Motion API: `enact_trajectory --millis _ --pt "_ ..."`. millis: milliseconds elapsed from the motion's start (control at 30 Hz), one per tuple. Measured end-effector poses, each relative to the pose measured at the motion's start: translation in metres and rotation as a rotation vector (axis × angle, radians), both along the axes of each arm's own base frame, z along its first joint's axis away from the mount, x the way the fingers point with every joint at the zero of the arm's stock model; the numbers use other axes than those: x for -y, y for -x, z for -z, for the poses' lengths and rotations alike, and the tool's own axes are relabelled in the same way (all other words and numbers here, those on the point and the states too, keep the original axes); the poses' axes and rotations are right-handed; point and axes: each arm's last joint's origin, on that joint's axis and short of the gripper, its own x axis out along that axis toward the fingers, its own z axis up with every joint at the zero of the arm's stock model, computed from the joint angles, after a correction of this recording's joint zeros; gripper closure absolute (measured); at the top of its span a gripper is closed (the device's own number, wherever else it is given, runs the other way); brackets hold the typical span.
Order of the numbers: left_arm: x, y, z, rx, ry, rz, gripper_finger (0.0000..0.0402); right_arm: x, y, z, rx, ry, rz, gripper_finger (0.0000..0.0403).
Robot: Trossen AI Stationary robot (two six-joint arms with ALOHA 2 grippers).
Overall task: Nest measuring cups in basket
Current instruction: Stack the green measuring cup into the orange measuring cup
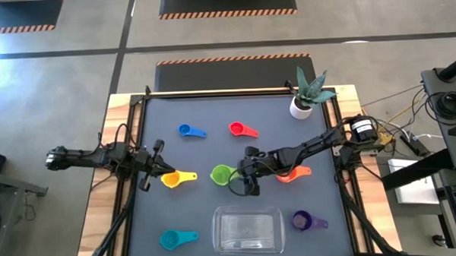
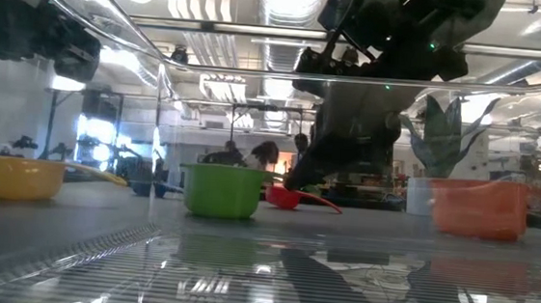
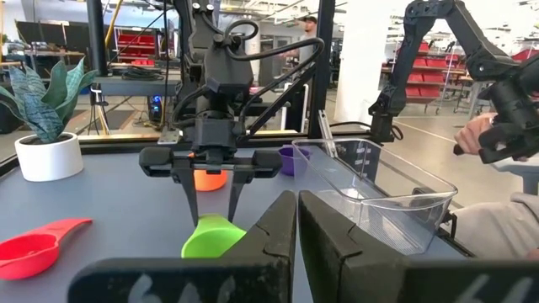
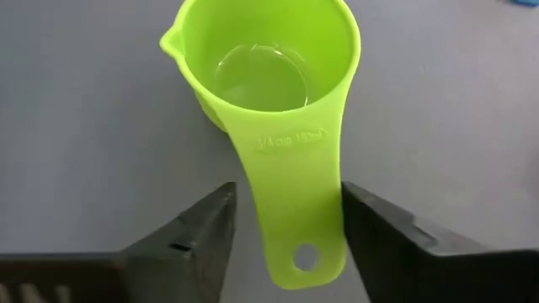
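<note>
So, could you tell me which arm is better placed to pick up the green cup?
The right: its claw straddles the green cup's handle, fingers either side. The left claw is shut, beside the yellow cup.

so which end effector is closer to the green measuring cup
Right. The right end effector straddles the green cup's handle, fingers either side; the left end effector waits beyond the yellow cup.

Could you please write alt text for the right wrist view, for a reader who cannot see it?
The right gripper is lowered over the flat handle of the green measuring cup, one dark finger on each side of the handle with narrow gaps visible, so it is not yet clamped. The cup sits upright and empty on the grey table.
</note>
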Motion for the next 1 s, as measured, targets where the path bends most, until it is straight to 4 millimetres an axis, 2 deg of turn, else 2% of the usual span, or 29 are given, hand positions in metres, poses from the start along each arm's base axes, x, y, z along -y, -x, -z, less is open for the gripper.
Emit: enact_trajectory --millis 167,400,600,800,1000 --pt "0.0 0.0 0.0 0.0 0.0 0.0 0.0402 0.0 0.0 0.0 -0.002 0.001 -0.001 0.0279" --pt "0.0 0.0 0.0 0.0 0.0 0.0 0.0402 0.0 0.002 -0.006 0.01 -0.006 0.005 0.0281" --pt "0.0 0.0 0.0 0.0 0.0 0.0 0.0402 0.0 0.011 -0.026 0.024 -0.024 0.017 0.0278" --pt "0.0 0.0 0.0 -0.001 0.0 0.0 0.0402 -0.008 0.038 -0.062 0.015 -0.007 0.022 0.0278" --pt "0.0 0.0 0.0 -0.002 0.0 0.0 0.0402 -0.028 0.094 -0.093 -0.025 -0.014 0.037 0.0276"
